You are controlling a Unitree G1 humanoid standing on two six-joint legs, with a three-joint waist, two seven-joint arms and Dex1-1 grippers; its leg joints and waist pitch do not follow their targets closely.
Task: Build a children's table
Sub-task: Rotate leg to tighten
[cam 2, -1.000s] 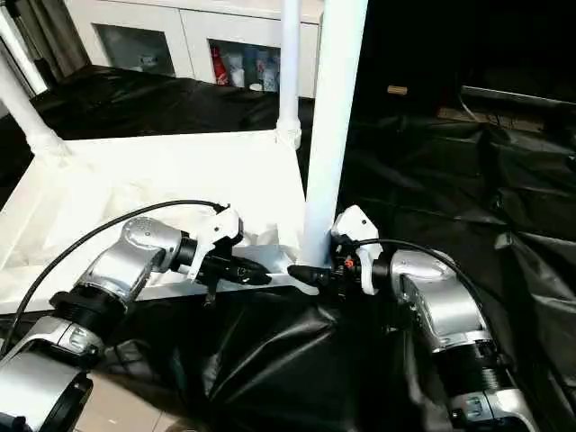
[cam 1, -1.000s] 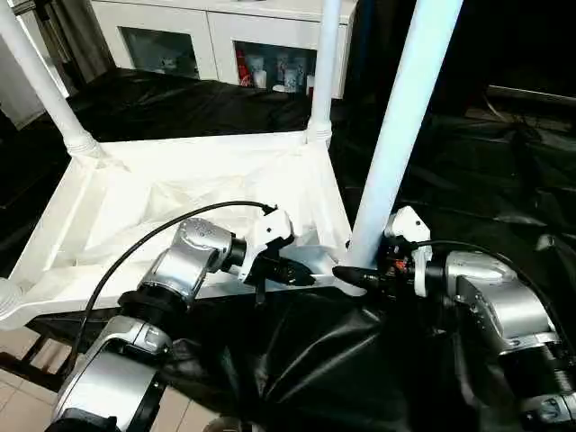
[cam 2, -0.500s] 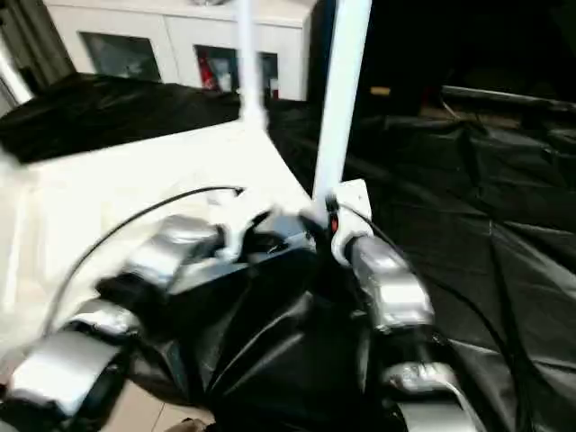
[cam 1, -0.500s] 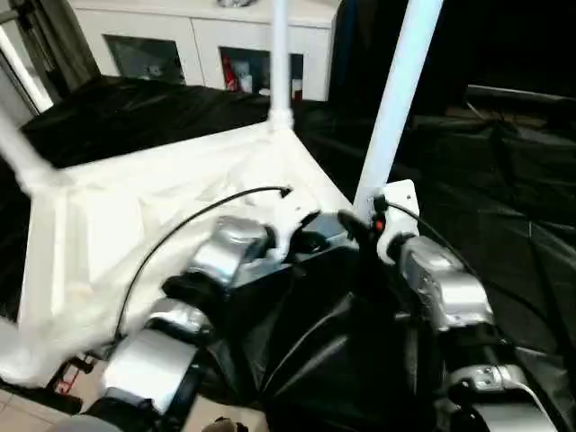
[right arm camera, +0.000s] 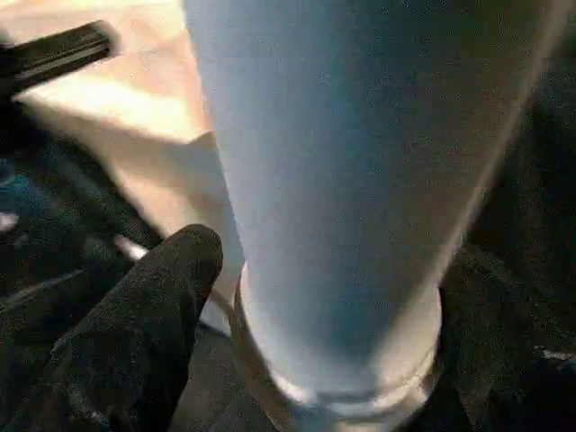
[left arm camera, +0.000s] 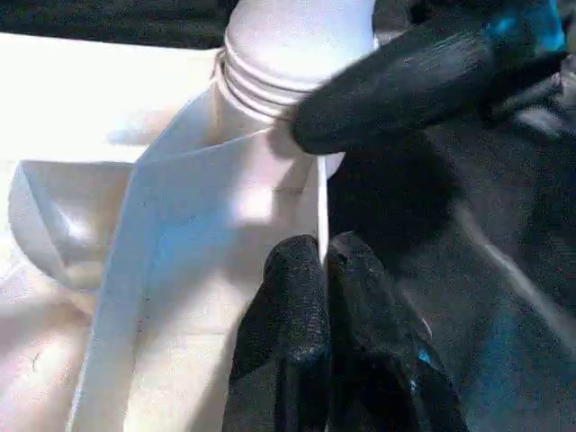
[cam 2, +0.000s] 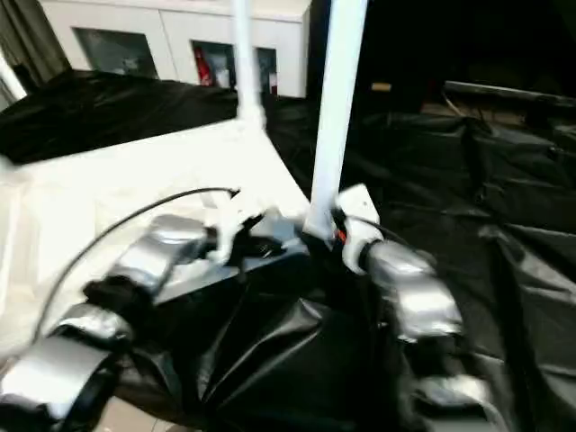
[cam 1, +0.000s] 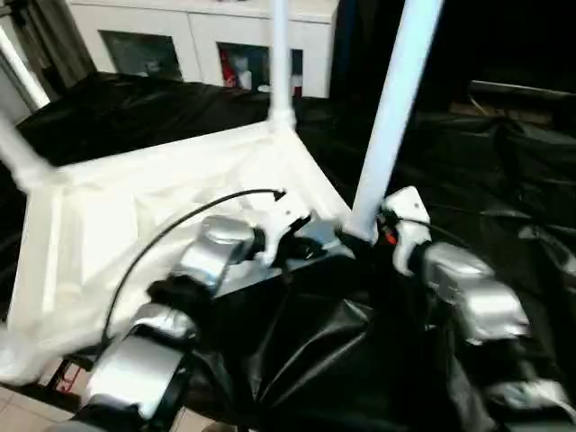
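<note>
The children's table top [cam 1: 135, 207] lies upside down on a black sheet, ribbed underside facing up. A white leg [cam 1: 396, 108] stands in the near right corner socket, and its threaded base [left arm camera: 288, 45] shows in the left wrist view. My left gripper [cam 1: 315, 245] is shut, its fingertips [left arm camera: 306, 270] pressed on the rim just beside that socket. My right gripper [cam 1: 355, 238] straddles the leg's base [right arm camera: 342, 180] and is open. One finger [right arm camera: 153, 333] sits beside the collar with a narrow gap to the tube. Its other finger [left arm camera: 405, 81] lies against the socket.
Another leg [cam 1: 280, 54] stands at the far right corner and one more [cam 1: 18, 148] at the left. White cabinets [cam 1: 198, 45] with glass doors line the back. Crumpled black sheeting [cam 1: 504, 180] spreads to the right. Tiled floor [cam 1: 27, 414] shows at the lower left.
The whole picture has shifted and tilted since a second ago, so the camera moved. Both grippers stay at the near right corner. My right forearm now sits a little lower and further right.
</note>
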